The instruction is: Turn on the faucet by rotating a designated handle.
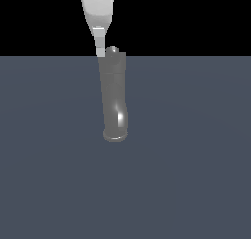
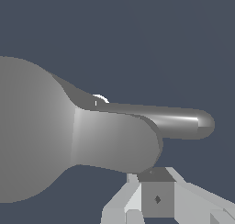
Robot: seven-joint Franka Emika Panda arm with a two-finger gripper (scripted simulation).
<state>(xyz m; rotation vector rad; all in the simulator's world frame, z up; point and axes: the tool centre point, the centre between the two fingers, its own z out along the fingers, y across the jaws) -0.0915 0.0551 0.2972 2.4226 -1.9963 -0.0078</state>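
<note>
One pincer (image 1: pixel 100 51) sits just beside the faucet (image 1: pixel 115 98) top.

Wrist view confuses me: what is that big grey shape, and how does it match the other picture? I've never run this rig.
Both pictures are simulator renders of one robot arm. The exterior view comes from a camera off the arm. There the white gripper comes down from the top, close against the top end of the faucet, a glossy grey, slightly bent tube on a plain blue-grey floor. Its rimmed foot is the end at the bottom of the picture.

The wrist view comes from a camera on the arm, so the faucet looks huge. The slim rounded bar beyond it may be the handle; I can't be sure. The pale blocks at the edge are the gripper itself. Nothing appears to be held, and I can't tell whether it is open or shut.
</note>
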